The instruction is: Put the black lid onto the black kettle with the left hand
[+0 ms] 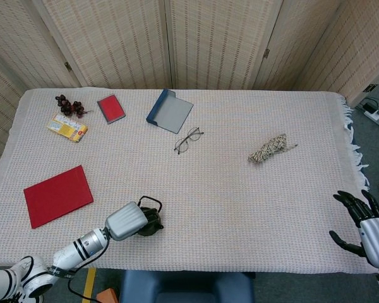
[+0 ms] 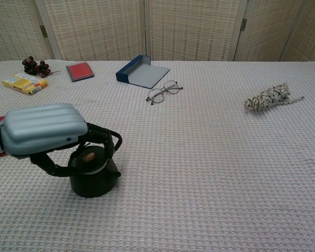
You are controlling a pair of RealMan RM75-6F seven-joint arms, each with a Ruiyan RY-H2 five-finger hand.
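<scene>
Sitting on the black kettle (image 2: 93,177) near the table's front-left edge, the black lid (image 2: 89,159) is held in place by the left hand (image 2: 44,134), fingers curled around it. The right hand (image 1: 366,226) hangs over the table's (image 1: 240,208) front-right corner, fingers spread, holding nothing.

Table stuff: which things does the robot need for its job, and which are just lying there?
Needed: kettle, lid, left hand.
Just lying there: glasses, red book, blue folder, grapes, rope bundle.
</scene>
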